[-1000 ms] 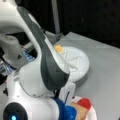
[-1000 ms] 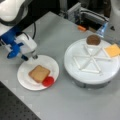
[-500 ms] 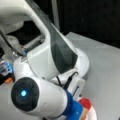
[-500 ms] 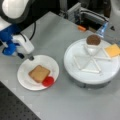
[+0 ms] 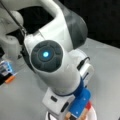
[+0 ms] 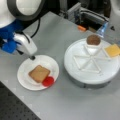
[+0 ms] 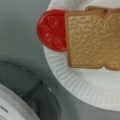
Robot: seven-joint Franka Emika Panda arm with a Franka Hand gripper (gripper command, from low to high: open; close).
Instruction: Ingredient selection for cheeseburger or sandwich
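Claw (image 6: 32,58) above white plate's (image 6: 25,80) far rim, worktop's left side; jaws open. Plate holds toast (image 6: 38,73), tomato disc (image 6: 48,81) at its edge. Patty (image 6: 93,39), cheese (image 6: 113,50) unpicked on divided tray (image 6: 75,72), right.

- Small white plate (image 6: 25,77) at front view's lower left, on grey desk (image 6: 62,100).
- Toast square (image 6: 39,73) lies flat on plate; red tomato disc (image 6: 48,81) touching its lower-right corner, near plate rim.
- Hand (image 6: 31,57) w/ white housing hangs high above plate's upper-left rim, dark tip down; holds nothing visible; blue arm part behind it at left.
- Big round white sectioned tray (image 6: 77,72) to the right, well apart from plate.
- Brown patty (image 6: 93,39) in tray's top compartment; yellow cheese square (image 6: 112,50) in compartment beside it, at right edge.
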